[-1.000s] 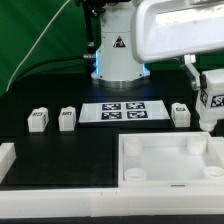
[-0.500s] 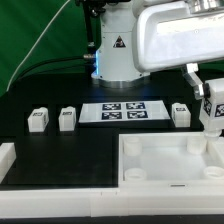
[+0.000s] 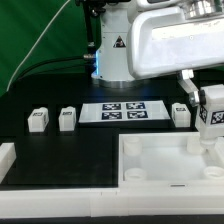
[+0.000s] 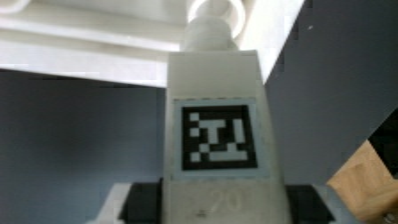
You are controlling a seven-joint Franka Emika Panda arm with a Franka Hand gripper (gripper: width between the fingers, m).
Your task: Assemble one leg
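Observation:
My gripper point(image 3: 212, 120) is shut on a white leg point(image 3: 212, 112) with a black-and-white tag and holds it upright over the far right corner of the large white panel point(image 3: 165, 165), near a round corner socket point(image 3: 194, 147). In the wrist view the leg point(image 4: 221, 120) fills the middle, its tag facing the camera, with the dark finger pads point(image 4: 139, 200) pressed against both its sides. Three more legs lie on the black table: two on the exterior view's left point(image 3: 38, 120) point(image 3: 67, 118) and one on its right point(image 3: 181, 113).
The marker board point(image 3: 122, 112) lies flat at the middle back. The robot base point(image 3: 117, 55) stands behind it. A white rail point(image 3: 8, 160) runs along the table's left and front edges.
The gripper with the leg has moved slightly lower, nearer the panel's far right socket.

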